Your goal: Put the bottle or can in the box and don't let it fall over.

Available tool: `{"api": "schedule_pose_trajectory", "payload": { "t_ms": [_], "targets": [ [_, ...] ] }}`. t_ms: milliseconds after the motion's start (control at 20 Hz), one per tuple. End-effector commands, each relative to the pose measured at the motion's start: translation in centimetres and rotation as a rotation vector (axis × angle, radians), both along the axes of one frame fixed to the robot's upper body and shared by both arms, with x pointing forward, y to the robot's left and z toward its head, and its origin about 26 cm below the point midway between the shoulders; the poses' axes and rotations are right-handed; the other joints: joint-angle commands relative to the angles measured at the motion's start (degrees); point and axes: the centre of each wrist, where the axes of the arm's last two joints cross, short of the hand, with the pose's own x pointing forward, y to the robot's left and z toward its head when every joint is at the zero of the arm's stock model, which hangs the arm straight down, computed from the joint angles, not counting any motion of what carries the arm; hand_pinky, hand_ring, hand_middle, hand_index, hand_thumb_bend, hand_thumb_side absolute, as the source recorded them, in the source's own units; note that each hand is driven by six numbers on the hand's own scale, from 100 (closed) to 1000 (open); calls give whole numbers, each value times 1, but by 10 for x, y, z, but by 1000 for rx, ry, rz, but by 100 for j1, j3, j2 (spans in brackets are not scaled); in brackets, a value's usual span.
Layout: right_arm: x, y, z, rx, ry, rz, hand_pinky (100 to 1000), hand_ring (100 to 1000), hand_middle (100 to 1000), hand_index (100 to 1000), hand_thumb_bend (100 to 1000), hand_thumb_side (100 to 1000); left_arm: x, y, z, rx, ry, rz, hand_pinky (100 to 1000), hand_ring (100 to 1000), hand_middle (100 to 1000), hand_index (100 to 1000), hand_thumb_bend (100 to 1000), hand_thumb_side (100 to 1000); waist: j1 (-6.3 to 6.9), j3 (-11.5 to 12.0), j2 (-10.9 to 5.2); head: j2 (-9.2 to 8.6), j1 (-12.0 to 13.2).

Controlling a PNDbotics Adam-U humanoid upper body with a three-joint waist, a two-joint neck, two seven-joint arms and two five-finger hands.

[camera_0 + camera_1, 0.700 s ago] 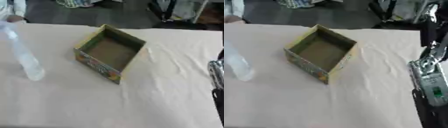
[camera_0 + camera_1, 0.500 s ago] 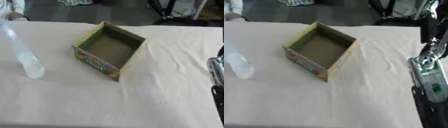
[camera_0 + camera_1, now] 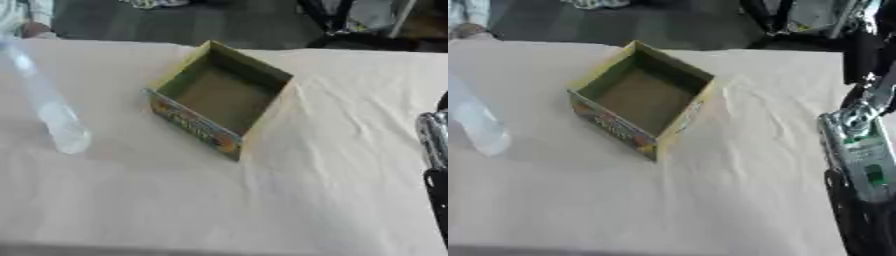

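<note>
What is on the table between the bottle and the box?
Nothing. In the left eye view, only bare cloth lies between the clear bottle and the open box.

We look down on a table [image 3: 262, 210] covered by a pale cream cloth [image 3: 350, 115] that wrinkles in soft folds toward its right edge and lies smoother along its left. Past the table's far edge we see a dark grey floor [image 3: 122, 25]. Dark stands or frames [image 3: 776, 20] rise at the far right, too blurred for us to make out further. Soft, even light falls over the cloth, with only faint shadows along its near edge.
</note>
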Motion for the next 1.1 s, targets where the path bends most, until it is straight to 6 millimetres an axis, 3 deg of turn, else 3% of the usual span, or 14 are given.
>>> {"api": "schedule_pose_trajectory", "payload": {
  "t_ms": [50,300,350,450,500,550,700,750,800,1100],
  "targets": [
    [-2,-5,12,-21,-38,-8,726,718,787,786,100,530,-4,-1,15,-7,-69,-32,564,678,631,905,189,790,12,7,-59,-65,25],
    [-2,-5,13,-21,-38,-4,726,718,786,786,100,530,-5,-7,14,-201,-143,-164,356,451,572,967,376,874,-2,8,-67,-70,53],
    [-2,-5,13,-21,-38,-4,726,718,786,786,100,530,-5,-8,14,-249,-150,-200,305,359,507,972,424,905,-4,9,-67,-73,59],
    [-2,-4,13,-21,-38,-2,726,718,784,786,100,530,-5,-10,11,-349,-150,-273,242,269,436,978,477,947,-9,13,-68,-78,67],
    [-2,-4,14,-21,-37,-1,726,716,782,786,100,530,-5,-10,9,-396,-142,-302,125,205,396,983,545,1000,-11,14,-68,-77,71],
    [-2,-4,14,-21,-36,0,726,716,782,786,100,530,-4,-11,7,-446,-130,-330,100,167,357,985,621,1000,-13,16,-69,-73,74],
    [-2,-4,14,-22,-36,1,727,716,781,786,100,530,-2,-12,-3,-634,-71,-416,100,100,240,990,828,1000,-14,28,-74,-61,79],
    [-2,-4,14,-22,-36,2,727,716,781,786,100,530,-1,-11,-6,-698,-52,-431,100,100,211,993,838,1000,-14,34,-77,-59,77],
    [-2,-3,14,-22,-36,2,727,716,781,785,100,530,0,-11,-9,-766,-31,-440,100,100,114,1000,896,1000,-16,37,-80,-57,77],
    [-2,-3,14,-23,-35,5,727,716,779,780,100,530,3,-13,-11,-1045,40,-473,100,100,100,1000,930,1000,-22,46,-99,-44,101]
  ]
}}
